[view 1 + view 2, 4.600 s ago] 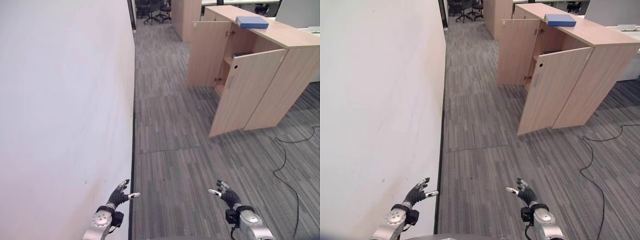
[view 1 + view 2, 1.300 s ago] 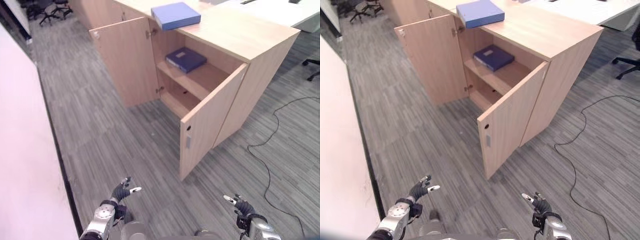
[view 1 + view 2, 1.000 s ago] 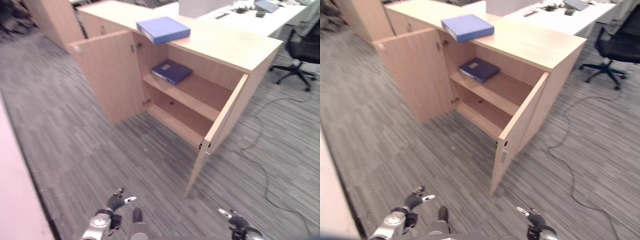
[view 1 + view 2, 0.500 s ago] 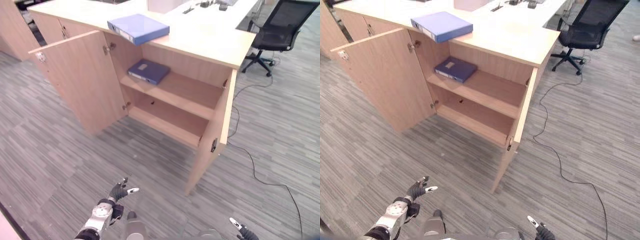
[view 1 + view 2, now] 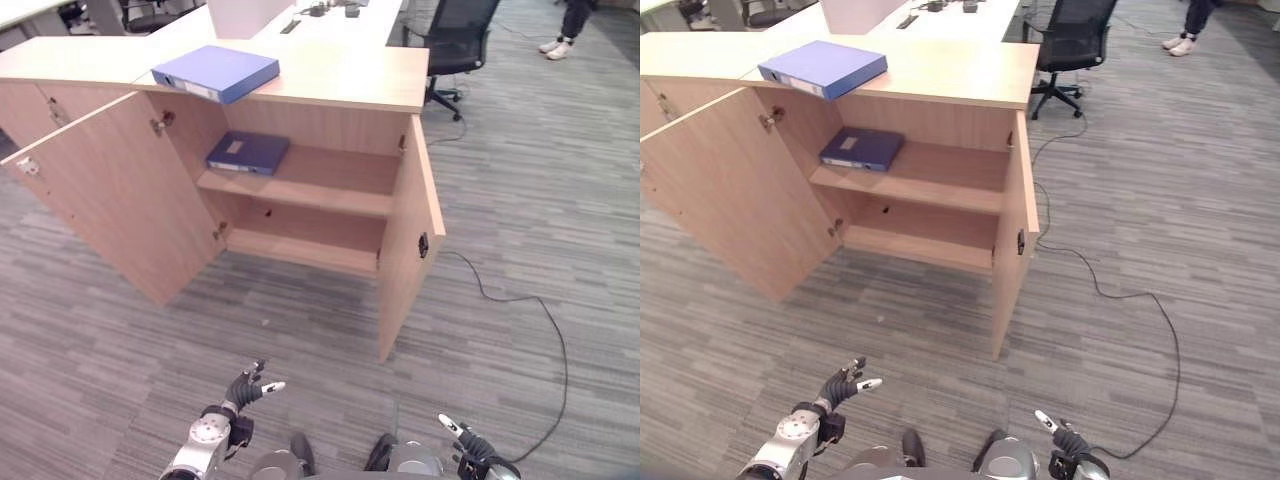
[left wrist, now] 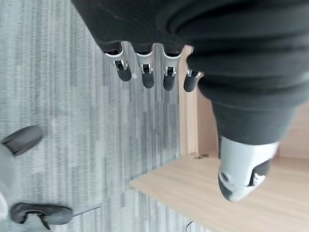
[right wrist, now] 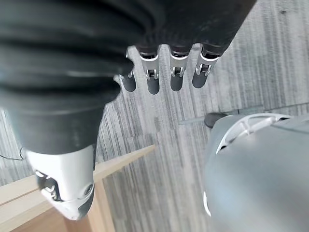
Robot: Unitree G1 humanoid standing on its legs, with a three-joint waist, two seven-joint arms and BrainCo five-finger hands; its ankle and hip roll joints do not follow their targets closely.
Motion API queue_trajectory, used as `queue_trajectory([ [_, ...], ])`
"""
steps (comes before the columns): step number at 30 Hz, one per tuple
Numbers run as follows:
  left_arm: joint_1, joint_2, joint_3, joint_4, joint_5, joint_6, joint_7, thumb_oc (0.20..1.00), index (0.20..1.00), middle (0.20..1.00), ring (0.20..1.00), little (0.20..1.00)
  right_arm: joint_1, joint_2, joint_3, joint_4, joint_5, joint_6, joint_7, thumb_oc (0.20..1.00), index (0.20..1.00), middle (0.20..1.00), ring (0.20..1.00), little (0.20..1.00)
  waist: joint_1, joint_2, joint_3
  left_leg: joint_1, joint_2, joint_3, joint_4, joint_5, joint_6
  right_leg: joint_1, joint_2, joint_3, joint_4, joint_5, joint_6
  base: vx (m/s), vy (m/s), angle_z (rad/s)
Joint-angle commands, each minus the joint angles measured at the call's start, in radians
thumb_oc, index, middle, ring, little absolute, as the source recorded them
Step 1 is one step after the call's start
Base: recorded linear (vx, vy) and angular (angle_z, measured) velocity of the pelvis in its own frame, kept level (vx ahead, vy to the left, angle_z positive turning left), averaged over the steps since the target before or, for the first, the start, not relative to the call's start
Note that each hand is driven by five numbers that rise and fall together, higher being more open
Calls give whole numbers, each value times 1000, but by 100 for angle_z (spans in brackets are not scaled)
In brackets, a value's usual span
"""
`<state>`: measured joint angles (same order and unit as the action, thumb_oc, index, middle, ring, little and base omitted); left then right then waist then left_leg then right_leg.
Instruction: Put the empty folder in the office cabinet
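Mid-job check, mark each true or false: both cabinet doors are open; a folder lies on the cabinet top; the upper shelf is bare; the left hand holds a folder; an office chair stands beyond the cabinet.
1. Both doors of the cabinet are open: true.
2. A blue folder lies on top: true.
3. Upper shelf bare: false, a dark blue folder lies there.
4. Left hand holds a folder: false, it is open and empty, like the right hand.
5. An office chair stands beyond: true.

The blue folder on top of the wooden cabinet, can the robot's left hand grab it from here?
Probably not yet. The blue folder lies across open carpet from the left hand, which is open and holds nothing.
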<state>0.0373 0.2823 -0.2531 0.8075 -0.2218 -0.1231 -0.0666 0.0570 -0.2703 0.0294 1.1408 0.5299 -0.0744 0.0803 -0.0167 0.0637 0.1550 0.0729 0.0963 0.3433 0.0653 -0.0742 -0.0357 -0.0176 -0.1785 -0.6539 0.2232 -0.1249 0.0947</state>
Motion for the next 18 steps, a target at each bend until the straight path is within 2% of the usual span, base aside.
queue_trajectory([
  [1, -29, 2, -12, -61, -42, -47, 4, 1000, 1000, 1000, 1000, 1000, -52, -29, 18, 50, -7, -17, 5, 1000, 1000, 1000, 1000, 1000, 33, -15, 28, -31, 40, -14, 120, 64, -93, 91, -27, 109, -152, 82, 0, -117, 92, -33],
  [3, -32, -8, -13, -59, -49, -52, 12, 1000, 1000, 1000, 1000, 1000, -64, -53, 23, 53, -32, -17, -3, 1000, 1000, 1000, 1000, 1000, 42, -13, 30, -60, 69, -99, 102, 78, -133, 114, -38, 144, -197, 87, 16, -43, 245, -49],
  [5, -28, -4, -7, -54, -46, -55, 10, 1000, 1000, 1000, 1000, 1000, -48, -67, 8, 40, -29, -14, 2, 1000, 1000, 1000, 1000, 1000, 33, -14, 17, -47, 139, -141, -1, 128, -150, 122, -71, 191, -196, 86, 42, 113, 413, -52],
  [6, -28, -1, -6, -49, -43, -53, 16, 1000, 1000, 1000, 1000, 1000, -52, -74, 5, 38, -32, -12, 5, 1000, 1000, 1000, 1000, 1000, 33, -9, 11, -71, 187, -209, -56, 179, -154, 106, -86, 229, -166, 77, 52, 172, 427, -1],
  [8, -34, 2, -1, -38, -52, -52, 24, 1000, 1000, 1000, 1000, 1000, -57, -82, 9, 33, -39, -11, 9, 1000, 1000, 1000, 1000, 1000, 34, 0, 16, -78, 237, -281, -94, 224, -162, 72, -102, 284, -82, 43, 55, 167, 453, 8],
  [9, -41, 8, 0, -24, -54, -51, 27, 1000, 1000, 1000, 1000, 1000, -60, -87, 6, 30, -42, -10, 13, 1000, 1000, 1000, 1000, 1000, 30, 3, 27, -97, 297, -319, -91, 273, -170, 56, -130, 323, -19, 33, 65, 107, 368, 12],
  [10, -44, 7, 1, -22, -55, -52, 27, 1000, 1000, 1000, 1000, 1000, -62, -88, 6, 30, -42, -10, 13, 1000, 1000, 1000, 1000, 1000, 30, 2, 28, -95, 297, -319, -93, 275, -173, 43, -134, 328, 7, 17, 64, 178, 594, -1],
  [11, -55, 17, -2, -13, -53, -50, 28, 1000, 1000, 1000, 1000, 1000, -56, -89, 6, 30, -42, -6, 19, 1000, 1000, 1000, 1000, 1000, 26, -2, 40, -120, 362, -333, -97, 321, -176, 16, -160, 376, 104, -26, 79, 98, 305, -4],
  [12, -55, 17, -2, -13, -54, -50, 28, 1000, 1000, 1000, 1000, 1000, -56, -89, 6, 30, -42, -6, 19, 1000, 1000, 1000, 1000, 1000, 28, -4, 40, -119, 361, -331, -98, 321, -177, 9, -163, 380, 116, -34, 79, 265, 654, -30],
  [13, -59, 22, -4, -11, -55, -52, 30, 1000, 1000, 1000, 1000, 1000, -58, -91, 8, 32, -44, -4, 22, 1000, 1000, 1000, 1000, 1000, 36, -4, 42, -136, 397, -365, -116, 335, -187, -10, -180, 423, 183, -66, 98, 160, 330, -24],
  [14, -59, 22, -5, -10, -55, -52, 30, 1000, 1000, 1000, 1000, 1000, -59, -91, 9, 33, -44, -4, 23, 1000, 1000, 1000, 1000, 1000, 36, -5, 42, -136, 396, -364, -117, 334, -188, -15, -182, 425, 192, -72, 98, 265, 526, -13],
  [15, -66, 26, -4, -2, -56, -54, 33, 1000, 1000, 1000, 1000, 1000, -60, -92, 8, 35, -45, -3, 23, 1000, 1000, 1000, 1000, 1000, 40, -7, 40, -144, 410, -388, -124, 335, -202, -17, -195, 445, 213, -88, 113, 164, 331, 2],
  [18, -84, 28, -7, 27, -51, -55, 34, 1000, 1000, 1000, 1000, 1000, -73, -84, -7, 58, -58, 5, 27, 1000, 1000, 1000, 1000, 1000, 47, -11, 22, -156, 427, -373, -113, 314, -226, 4, -238, 471, 204, -81, 157, 244, 531, 40],
])
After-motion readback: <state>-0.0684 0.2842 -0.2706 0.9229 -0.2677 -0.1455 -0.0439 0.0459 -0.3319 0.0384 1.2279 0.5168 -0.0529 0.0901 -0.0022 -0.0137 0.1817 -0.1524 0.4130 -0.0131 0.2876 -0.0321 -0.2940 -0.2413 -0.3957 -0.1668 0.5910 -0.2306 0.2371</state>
